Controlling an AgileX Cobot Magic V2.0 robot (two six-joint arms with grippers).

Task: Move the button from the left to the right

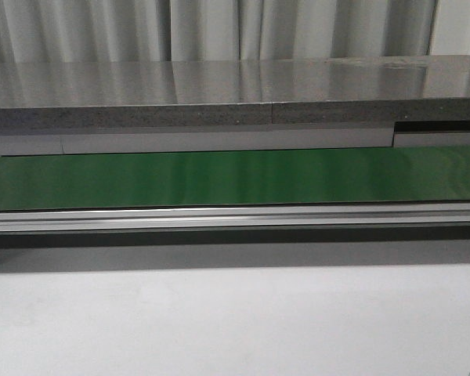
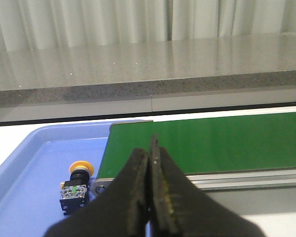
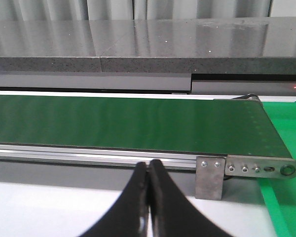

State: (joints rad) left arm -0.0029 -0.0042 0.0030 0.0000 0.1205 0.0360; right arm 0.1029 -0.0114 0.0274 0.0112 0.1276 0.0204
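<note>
The button [image 2: 77,186], with a yellow-orange cap on a black boxy body, lies in the blue tray [image 2: 34,148] beside the end of the green conveyor belt [image 2: 212,140]. It shows only in the left wrist view. My left gripper [image 2: 149,150] is shut and empty, hovering near the belt's end, apart from the button. My right gripper [image 3: 148,165] is shut with nothing in it, in front of the belt's metal rail [image 3: 93,154]. Neither gripper nor the button appears in the front view.
The green belt [image 1: 235,176] runs across the front view behind an aluminium rail [image 1: 235,218]. A grey stone ledge [image 1: 219,90] rises behind it. A green surface [image 3: 286,128] lies past the belt's right end, by a metal bracket [image 3: 210,177]. White tabletop [image 1: 235,321] is in front.
</note>
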